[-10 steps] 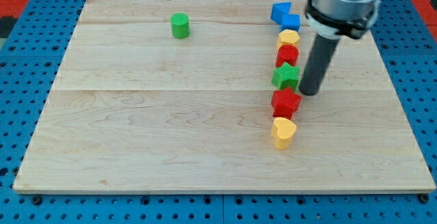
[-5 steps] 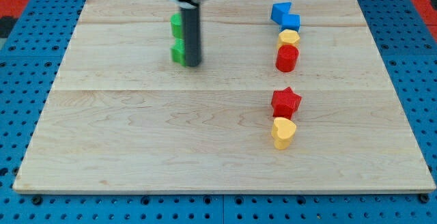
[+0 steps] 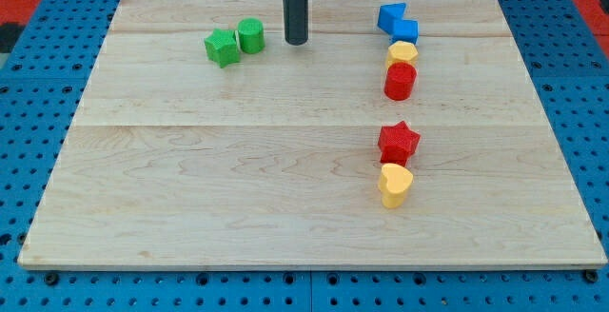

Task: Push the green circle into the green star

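Note:
The green circle (image 3: 251, 35) stands near the board's top left of centre. The green star (image 3: 223, 47) lies right beside it on its lower left, touching it. My tip (image 3: 297, 41) is on the board a short way to the right of the green circle, apart from both green blocks. The rod rises straight up out of the view's top.
A column of blocks runs down the right side: a blue block (image 3: 397, 22), a yellow block (image 3: 402, 52), a red cylinder (image 3: 400, 81), a red star (image 3: 399, 142) and a yellow heart (image 3: 395, 184). The wooden board (image 3: 190, 207) sits on a blue pegboard.
The green star, first in the right-hand column, has travelled to the green circle and now lies at its lower left. My tip followed it left, then moved to the circle's right.

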You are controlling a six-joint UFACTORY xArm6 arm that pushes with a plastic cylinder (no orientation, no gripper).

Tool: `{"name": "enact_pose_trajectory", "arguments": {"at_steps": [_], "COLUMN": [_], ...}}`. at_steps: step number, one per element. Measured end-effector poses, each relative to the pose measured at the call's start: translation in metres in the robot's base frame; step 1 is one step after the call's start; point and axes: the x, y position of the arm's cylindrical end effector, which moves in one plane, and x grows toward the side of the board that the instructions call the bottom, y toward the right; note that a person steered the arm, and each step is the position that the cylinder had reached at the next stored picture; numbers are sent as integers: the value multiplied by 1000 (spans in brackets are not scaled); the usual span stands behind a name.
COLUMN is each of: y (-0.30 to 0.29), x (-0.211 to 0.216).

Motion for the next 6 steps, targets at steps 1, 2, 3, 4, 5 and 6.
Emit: {"name": "enact_pose_trajectory", "arguments": {"at_steps": [1, 2, 3, 4, 5, 6], "y": [-63, -37, -13, 37, 106, 168], "x": [-5, -56, -88, -88, -87, -84]}}
